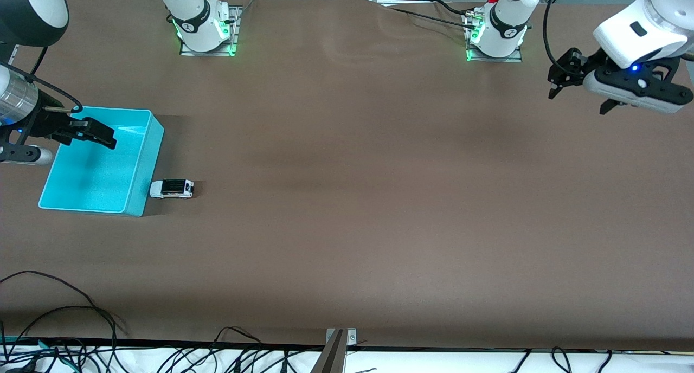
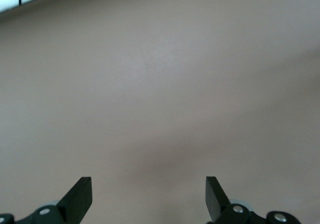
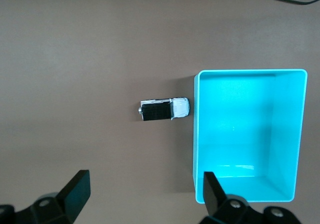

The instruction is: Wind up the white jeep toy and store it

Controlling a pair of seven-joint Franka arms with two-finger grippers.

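The white jeep toy (image 1: 172,188) is a tiny white car with a black roof panel. It stands on its wheels on the brown table, just beside the turquoise bin (image 1: 146,161), on the side toward the left arm's end. The bin holds nothing. My right gripper (image 1: 103,136) hangs open and empty over the bin. In the right wrist view the jeep (image 3: 163,110) lies next to the bin's wall (image 3: 196,134), clear of my right gripper (image 3: 145,189). My left gripper (image 1: 578,103) waits open in the air over bare table at the left arm's end. The left wrist view shows my left gripper (image 2: 149,194) over bare tabletop only.
The two arm bases (image 1: 203,29) (image 1: 496,34) stand along the table edge farthest from the front camera. Loose black cables (image 1: 65,308) lie at the nearest edge by the right arm's end. A small metal bracket (image 1: 340,338) sits at the middle of that edge.
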